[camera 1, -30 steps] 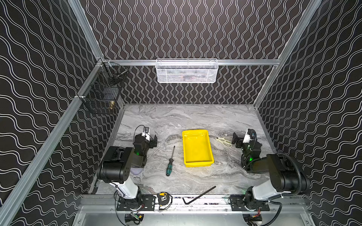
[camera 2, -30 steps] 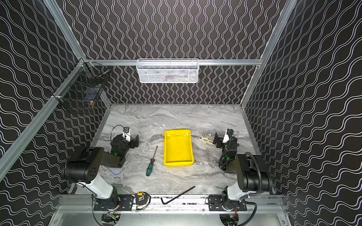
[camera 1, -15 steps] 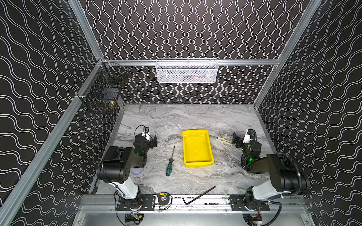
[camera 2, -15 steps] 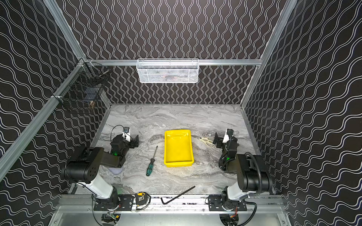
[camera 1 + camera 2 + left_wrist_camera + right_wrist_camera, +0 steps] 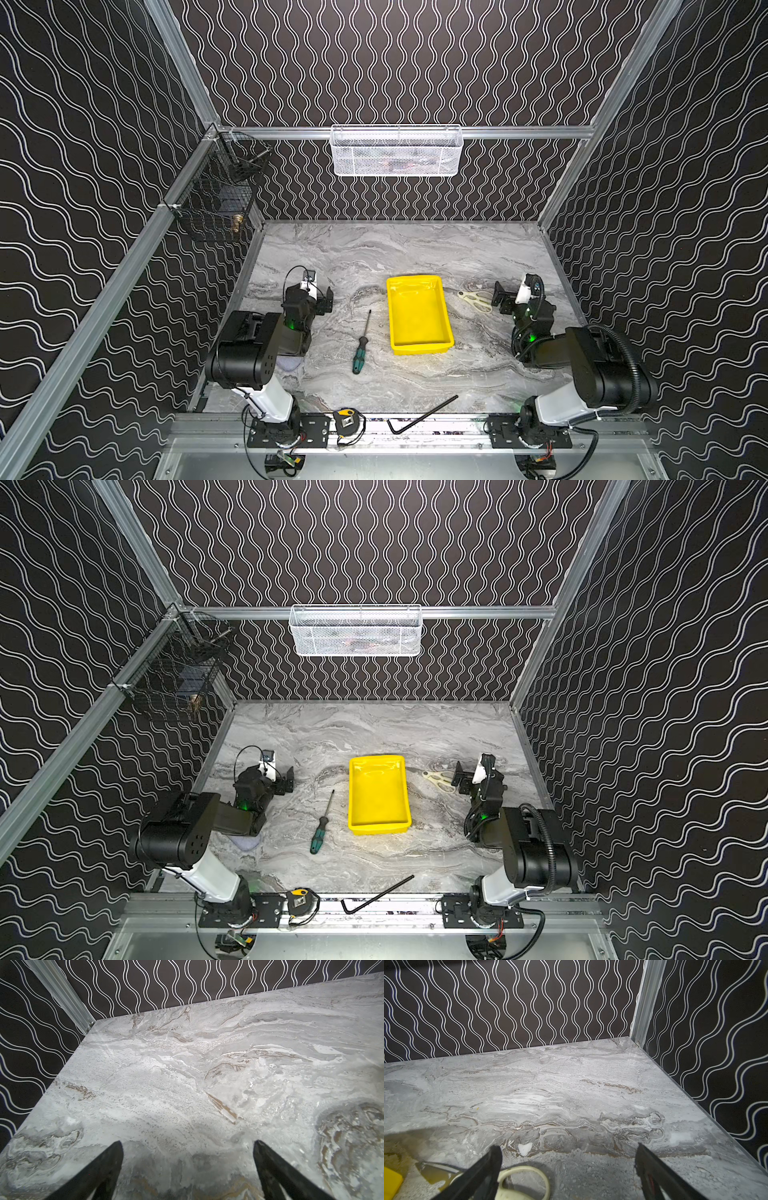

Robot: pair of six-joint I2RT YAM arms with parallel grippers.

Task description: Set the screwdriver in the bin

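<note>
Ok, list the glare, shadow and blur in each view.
Both top views: sharp, white glare streaks on the bin at its far wall. Left wrist view: left fingers blurred, bright patch on the table. Right wrist view: scissors cast a soft shadow.

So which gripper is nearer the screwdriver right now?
Left. The left gripper sits just left of the screwdriver; the right gripper is beyond the bin, beside the scissors.
</note>
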